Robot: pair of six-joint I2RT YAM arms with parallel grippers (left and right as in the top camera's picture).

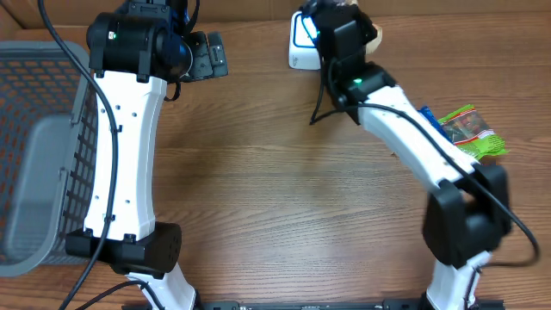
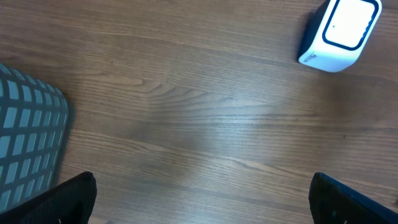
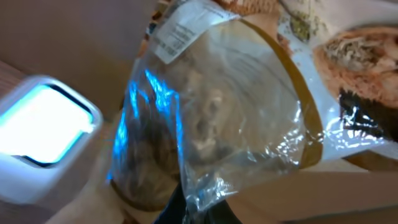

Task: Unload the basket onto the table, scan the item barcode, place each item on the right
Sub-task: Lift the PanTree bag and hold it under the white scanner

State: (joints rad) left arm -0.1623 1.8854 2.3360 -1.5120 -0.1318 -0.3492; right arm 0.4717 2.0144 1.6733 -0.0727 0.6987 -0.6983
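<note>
The right pincer (image 1: 337,33) is clamped tight on a clear bag (image 3: 217,112) and holds it in the air close by the lit scanner (image 3: 43,137) at the tabletop's (image 2: 186,93) far edge. Blue light streaks the plastic. A white label, possibly the barcode, shows near the bag's top. The left pincer (image 2: 205,202) hangs spread wide between basket (image 2: 31,143) and scanner.
</note>
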